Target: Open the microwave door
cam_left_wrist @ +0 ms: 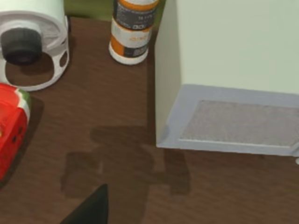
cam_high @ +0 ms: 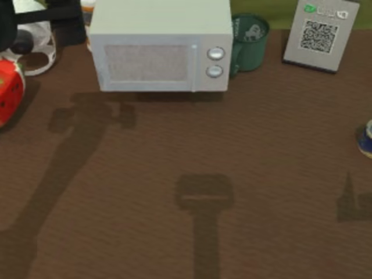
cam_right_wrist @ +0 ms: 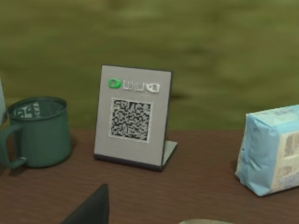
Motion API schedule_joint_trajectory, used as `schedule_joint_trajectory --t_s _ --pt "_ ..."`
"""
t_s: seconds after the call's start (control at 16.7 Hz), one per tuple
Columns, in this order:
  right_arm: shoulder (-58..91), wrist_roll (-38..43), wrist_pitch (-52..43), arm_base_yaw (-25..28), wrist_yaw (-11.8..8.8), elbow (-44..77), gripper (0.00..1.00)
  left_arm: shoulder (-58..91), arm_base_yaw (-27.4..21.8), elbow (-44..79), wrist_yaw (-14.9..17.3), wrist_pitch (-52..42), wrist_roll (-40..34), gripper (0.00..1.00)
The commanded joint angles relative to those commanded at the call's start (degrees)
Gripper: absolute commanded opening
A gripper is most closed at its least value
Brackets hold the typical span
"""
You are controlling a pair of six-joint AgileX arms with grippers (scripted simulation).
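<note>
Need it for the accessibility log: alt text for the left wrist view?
A white microwave sits on a brown table, its mesh-windowed door shut. Beside it stand an orange-and-white bottle, a white roll holder and a red carton.

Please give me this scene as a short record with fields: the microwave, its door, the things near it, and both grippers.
microwave: white, at the table's far edge, two silver knobs on its right panel
microwave door: shut, flush with the front
right of microwave: green mug, then QR code stand
left of microwave: orange-labelled bottle, white roll holder, red pack
left gripper: in view, at the top left of the top view
right gripper: finger tip in view, at the bottom of the right wrist view
</note>
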Motion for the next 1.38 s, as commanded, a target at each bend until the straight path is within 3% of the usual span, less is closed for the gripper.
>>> schedule_joint_trajectory --t_s 0.36,0.66,0.9,1.38 --pt "0.00 0.00 0.00 0.00 0.00 0.00 1.00 36.62 -9.77 37.26 -4.74 -18.90 -8.69 1.00" --pt "0.00 0.00 0.00 0.00 0.00 0.00 1.00 56.16 -15.48 58.66 -7.40 -29.04 -14.08 1.00" --pt "0.00 0.00 0.00 0.00 0.00 0.00 1.00 61.93 -17.43 65.42 -8.28 -32.13 -16.04 1.00" --pt "0.00 0.00 0.00 0.00 0.00 0.00 1.00 63.20 -16.73 64.31 -7.97 -29.73 -15.35 1.00"
